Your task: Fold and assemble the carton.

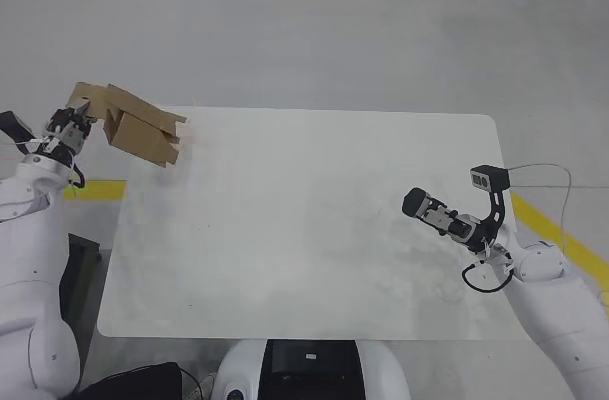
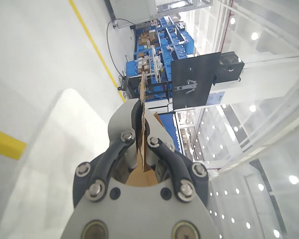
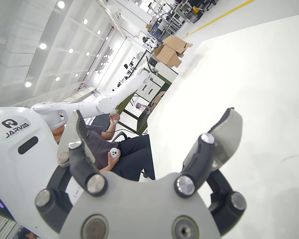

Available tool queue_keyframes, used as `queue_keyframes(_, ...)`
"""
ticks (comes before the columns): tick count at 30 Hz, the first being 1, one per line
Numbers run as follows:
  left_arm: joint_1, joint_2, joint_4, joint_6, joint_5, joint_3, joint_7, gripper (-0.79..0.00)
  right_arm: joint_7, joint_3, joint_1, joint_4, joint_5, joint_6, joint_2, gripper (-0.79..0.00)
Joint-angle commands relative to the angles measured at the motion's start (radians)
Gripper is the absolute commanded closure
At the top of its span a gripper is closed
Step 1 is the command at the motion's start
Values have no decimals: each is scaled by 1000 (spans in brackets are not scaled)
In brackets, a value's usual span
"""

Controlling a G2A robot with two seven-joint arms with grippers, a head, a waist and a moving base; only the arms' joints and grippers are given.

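Observation:
A brown cardboard carton [image 1: 134, 125], partly unfolded with flaps sticking out, hangs over the far left corner of the white table [image 1: 314, 230]. My left gripper [image 1: 76, 124] is shut on one of its flaps beyond the table's left edge. In the left wrist view the thin cardboard edge [image 2: 142, 115] is pinched between the two fingers. The right wrist view has the carton [image 3: 171, 50] far off, at the end of the left arm. My right gripper [image 1: 416, 203] hovers over the table's right side, open with nothing between its fingers [image 3: 229, 123].
A yellow floor line [image 1: 569, 245] runs past both sides of the table. A seated person holding controllers [image 3: 114, 153] is beside the table in the right wrist view. Shelving and equipment [image 2: 159, 50] stand in the room behind.

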Motion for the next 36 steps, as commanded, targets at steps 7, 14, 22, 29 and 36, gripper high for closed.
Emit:
queue_keyframes(7, -70, -48, -80, 18, -19, 128, 78, 0, 0, 0, 0, 0, 0, 0, 0, -785)
queue_keyframes(14, -113, -95, -152, 41, -42, 265, 72, 0, 0, 0, 0, 0, 0, 0, 0, -785)
queue_keyframes(22, -117, -156, -248, 82, -65, 436, 106, 0, 0, 0, 0, 0, 0, 0, 0, -785)
queue_keyframes(29, -60, -187, -351, 68, 0, 554, 128, 0, 0, 0, 0, 0, 0, 0, 0, -785)
queue_keyframes(36, 27, -190, -472, 87, 41, 595, 72, 0, 0, 0, 0, 0, 0, 0, 0, -785)
